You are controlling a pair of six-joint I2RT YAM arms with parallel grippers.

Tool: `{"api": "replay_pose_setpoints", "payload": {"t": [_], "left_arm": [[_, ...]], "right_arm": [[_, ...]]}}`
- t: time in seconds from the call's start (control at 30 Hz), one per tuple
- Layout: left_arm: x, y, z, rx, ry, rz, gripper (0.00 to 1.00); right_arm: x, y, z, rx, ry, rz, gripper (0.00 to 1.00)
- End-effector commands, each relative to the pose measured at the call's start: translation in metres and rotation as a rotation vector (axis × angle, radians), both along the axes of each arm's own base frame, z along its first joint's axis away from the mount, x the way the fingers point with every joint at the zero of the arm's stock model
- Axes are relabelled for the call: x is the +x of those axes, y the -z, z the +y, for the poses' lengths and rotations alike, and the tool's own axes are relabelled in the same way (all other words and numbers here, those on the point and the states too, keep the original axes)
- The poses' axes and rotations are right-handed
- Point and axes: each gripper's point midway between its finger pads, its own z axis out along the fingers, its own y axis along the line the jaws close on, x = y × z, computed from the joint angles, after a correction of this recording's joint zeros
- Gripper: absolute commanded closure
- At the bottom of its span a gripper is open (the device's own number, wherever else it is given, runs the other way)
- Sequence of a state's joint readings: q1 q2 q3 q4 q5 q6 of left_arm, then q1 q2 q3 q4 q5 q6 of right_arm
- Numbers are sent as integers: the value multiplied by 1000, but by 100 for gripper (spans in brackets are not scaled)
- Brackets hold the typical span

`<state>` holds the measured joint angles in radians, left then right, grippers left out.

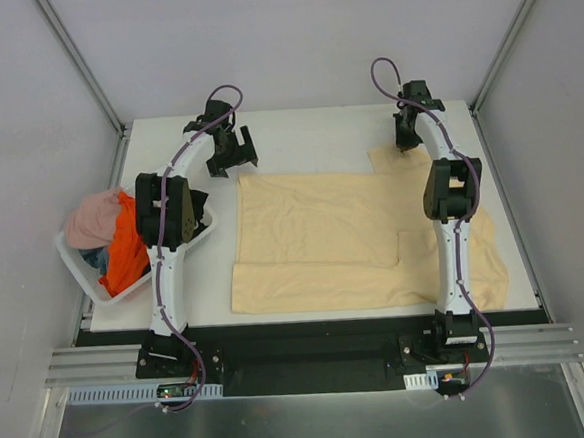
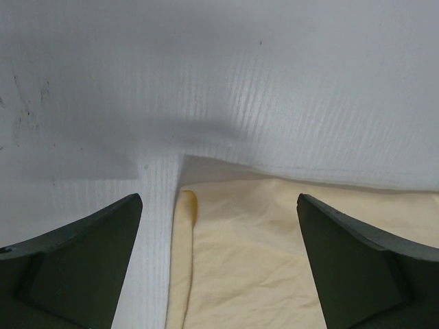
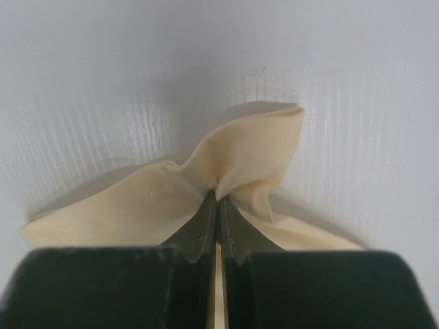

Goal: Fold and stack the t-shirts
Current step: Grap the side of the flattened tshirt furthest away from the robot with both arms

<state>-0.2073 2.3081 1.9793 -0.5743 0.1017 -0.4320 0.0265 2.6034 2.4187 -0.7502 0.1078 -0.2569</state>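
Pale yellow-beige soft cloth t-shirt [image 1: 323,237]: spread flat mid white tabletop [image 1: 201,275], long axis left to right, hem apparently left, sleeves right. White plastic basket [image 1: 75,264], left edge: holds bright orange shirt [image 1: 124,253] and dusty pink shirt [image 1: 91,218]. Far edge: right jaws pinched on the far right sleeve corner; left jaws wide, empty, over the far left corner. Step, as judged: gripping for the first fold. Next: left jaws must descend and close on their corner.
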Motion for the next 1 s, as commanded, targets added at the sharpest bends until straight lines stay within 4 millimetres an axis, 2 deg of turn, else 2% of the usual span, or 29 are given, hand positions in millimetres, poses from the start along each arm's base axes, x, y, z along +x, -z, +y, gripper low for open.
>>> {"api": "replay_pose_setpoints", "payload": {"t": [0.0, 0.07, 0.13, 0.17, 0.2, 0.27, 0.3, 0.37, 0.5, 0.53, 0.7, 0.73, 0.77, 0.8, 0.97], "left_arm": [[5, -11, 0, -28, -14, -15, 5], [7, -12, -4, -45, -18, -16, 9], [9, -9, -7, -63, -28, -7, 14], [10, -8, -9, -71, -30, -6, 17], [13, -6, -9, -77, -40, -2, 21], [14, -5, -11, -83, -42, 0, 27], [14, -4, -13, -95, -41, 6, 37], [8, 1, -15, -108, -39, 30, 43], [-6, 4, -10, -94, -54, 56, 48], [-7, 5, -10, -91, -57, 60, 55], [-9, 6, -10, -96, -60, 67, 78], [-8, 3, -11, -99, -58, 61, 90], [-7, 1, -11, -100, -51, 53, 97], [-6, -3, -11, -101, -49, 47, 100], [-11, -21, -18, -94, -7, 11, 100]], "right_arm": [[1, -14, 5, 36, -26, -32, 99], [7, -22, 6, 54, -17, -78, 99], [16, -42, 7, 72, -11, -144, 99], [15, -43, 8, 83, -17, -149, 99], [16, -54, 9, 89, -22, -175, 99], [18, -63, 12, 93, -34, -199, 99], [16, -63, 11, 91, -35, -197, 99], [14, -66, 10, 81, -41, -198, 99], [8, -62, 5, 60, -39, -175, 99], [5, -60, 6, 58, -38, -166, 99], [1, -63, 6, 62, -43, -159, 99], [0, -63, 6, 62, -46, -158, 99], [0, -68, 5, 61, -46, -165, 99], [0, -70, 5, 59, -46, -170, 99], [0, -97, 15, 103, -75, -240, 99]]}}
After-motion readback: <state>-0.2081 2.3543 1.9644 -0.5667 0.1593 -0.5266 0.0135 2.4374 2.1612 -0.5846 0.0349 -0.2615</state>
